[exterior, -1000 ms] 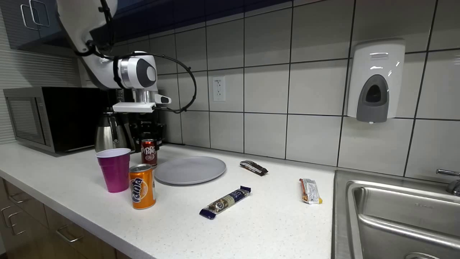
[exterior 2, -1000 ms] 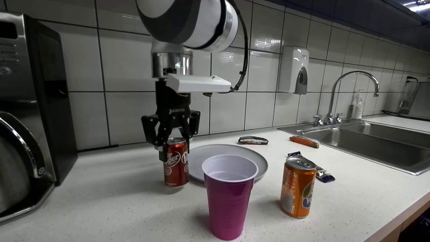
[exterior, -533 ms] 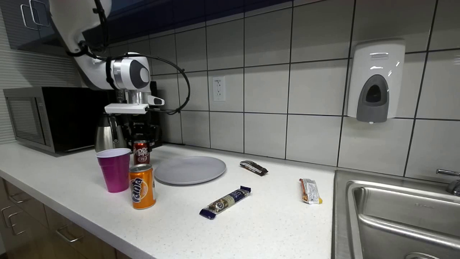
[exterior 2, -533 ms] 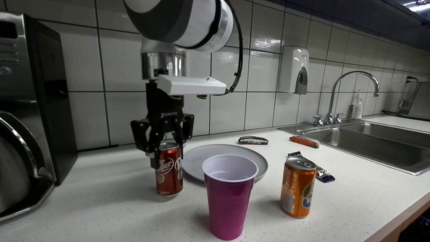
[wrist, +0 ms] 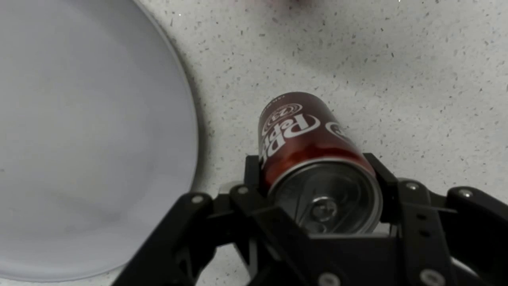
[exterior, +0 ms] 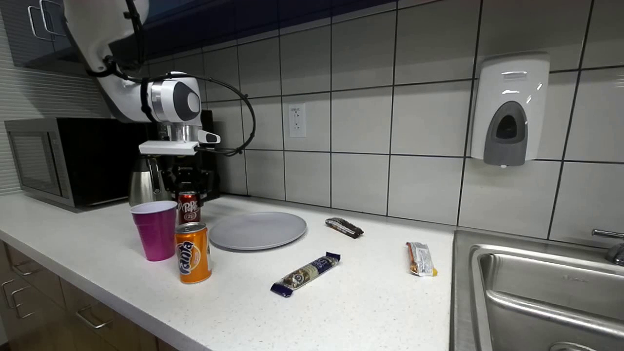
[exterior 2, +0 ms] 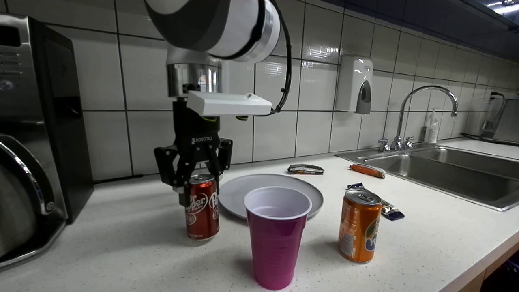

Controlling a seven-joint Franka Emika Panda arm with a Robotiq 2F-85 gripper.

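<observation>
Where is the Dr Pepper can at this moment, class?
The Dr Pepper can is held in the gripper, right of the plate in the wrist view and left of it in both exterior views.

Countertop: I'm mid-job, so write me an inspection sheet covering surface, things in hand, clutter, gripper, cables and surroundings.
Surface: pale speckled counter; no spill seen.
Things in hand: red soda can, roughly upright; whether its base touches the counter is unclear.
Clutter: gray plate, beside the red soda can but apart; upright purple cup and orange soda can; blue-ended bar, dark bar and orange-and-white bar lying on the counter.
Gripper: fingers against both sides of the red soda can's upper part.
Cables: black cable loops off the arm, above counter level; snags, nothing seen.
Surroundings: microwave, metal jug, sink; soap dispenser on the tiled wall.
</observation>
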